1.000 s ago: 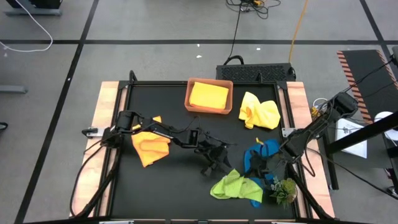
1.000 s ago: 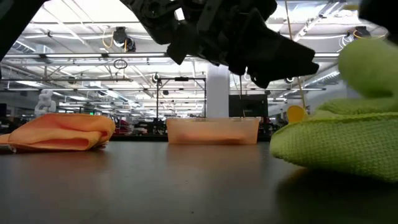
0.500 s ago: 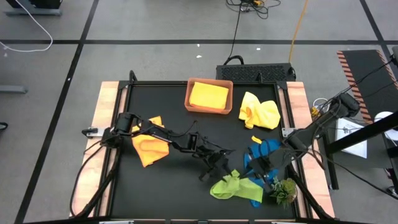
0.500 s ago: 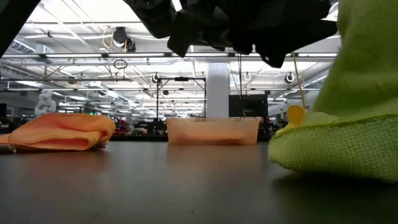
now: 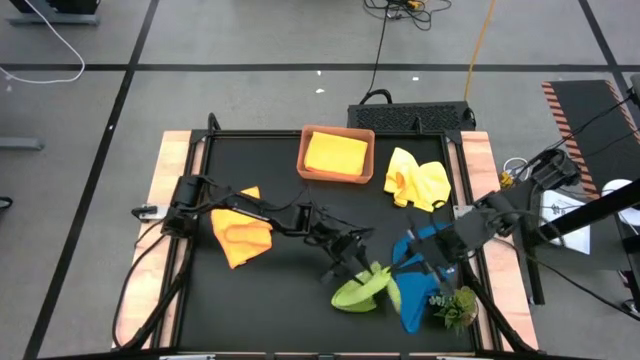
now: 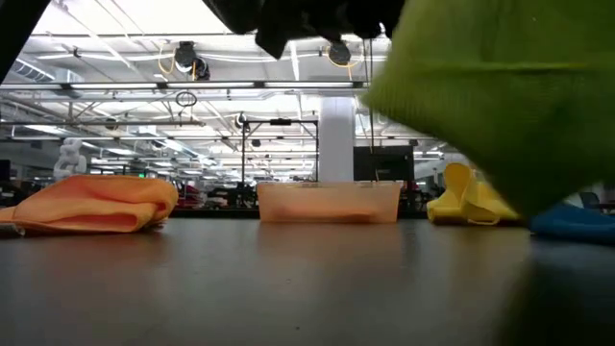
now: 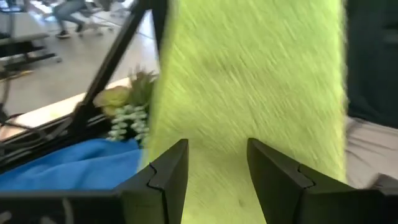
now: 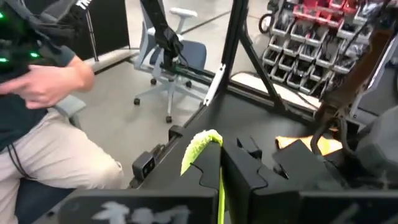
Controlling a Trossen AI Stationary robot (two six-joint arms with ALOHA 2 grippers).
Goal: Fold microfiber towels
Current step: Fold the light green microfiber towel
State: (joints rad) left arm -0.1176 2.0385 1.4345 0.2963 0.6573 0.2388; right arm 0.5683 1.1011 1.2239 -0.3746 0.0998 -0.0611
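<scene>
The whole black table (image 5: 280, 180) is viewed from straight overhead. A level, tabletop-height view is taken into the room. The lime green microfiber towel (image 7: 249, 93) is shared, closest in the left wrist view.

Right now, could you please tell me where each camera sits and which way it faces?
High view: overhead, straight down; both arms, lime green towel.
Low view: tabletop height, level toward the tray; lifted lime towel, an arm above.
Left wrist view: past left gripper, lime towel between the jaws.
Right wrist view: past right gripper, pinching lime edge; seated person beyond.
All share the lime towel.
</scene>
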